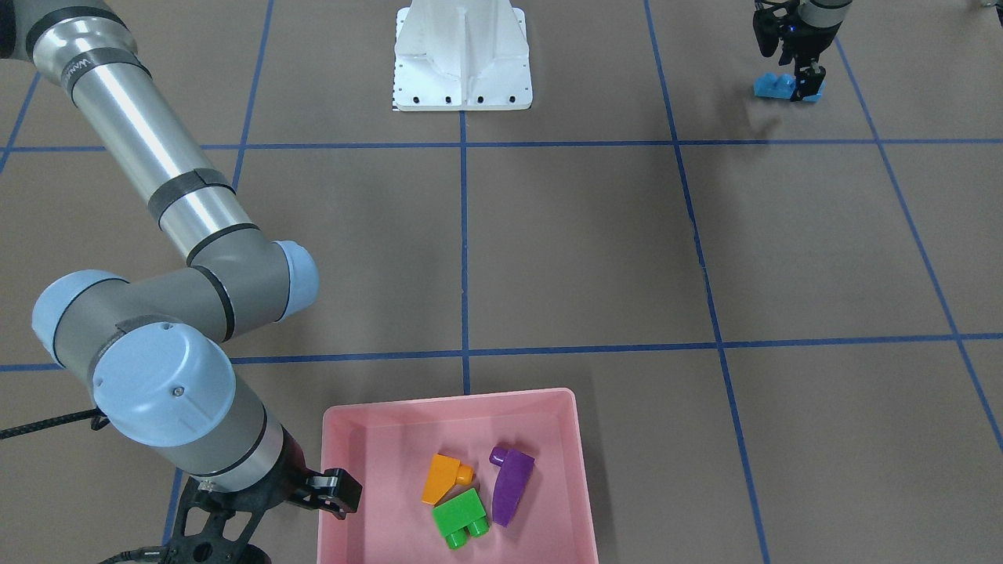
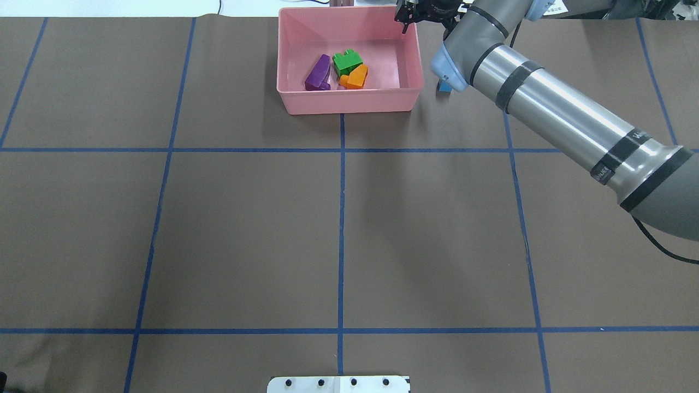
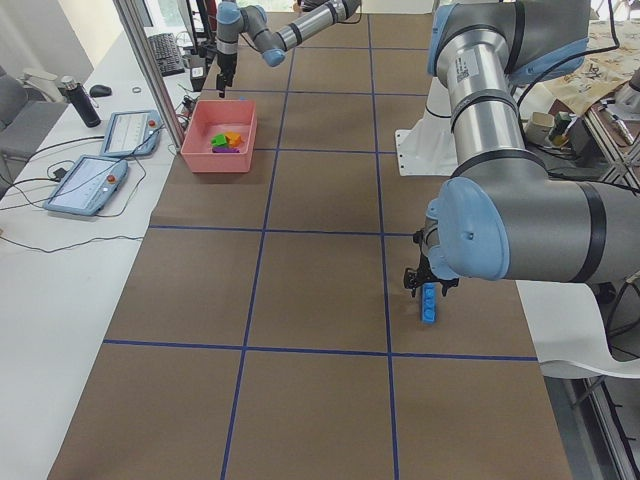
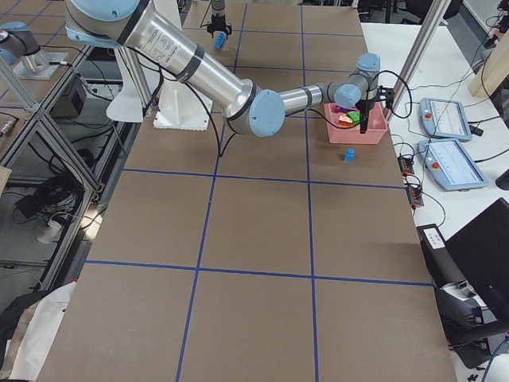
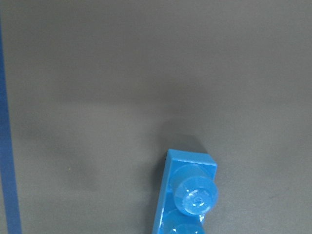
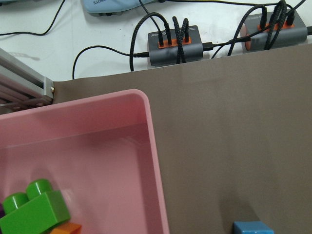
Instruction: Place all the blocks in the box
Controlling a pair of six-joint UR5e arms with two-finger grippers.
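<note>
The pink box (image 1: 345,423) holds the orange sloped block (image 1: 441,479), the green block (image 1: 461,517) and the purple sloped block (image 1: 511,486). My right gripper (image 1: 338,493) hangs open and empty at the box's wall, over its far right corner in the overhead view (image 2: 408,13). The tiny blue block (image 4: 348,154) stands on the table just outside the box, half hidden under my right arm in the overhead view (image 2: 445,87). My left gripper (image 1: 791,74) is open, low over the long blue block (image 1: 786,86), which fills the lower part of the left wrist view (image 5: 187,195).
The white robot base (image 1: 462,59) stands at the table's middle near edge. Cable boxes (image 6: 178,41) and tablets (image 3: 85,180) lie on the white bench just beyond the box. Blue tape lines grid the brown table.
</note>
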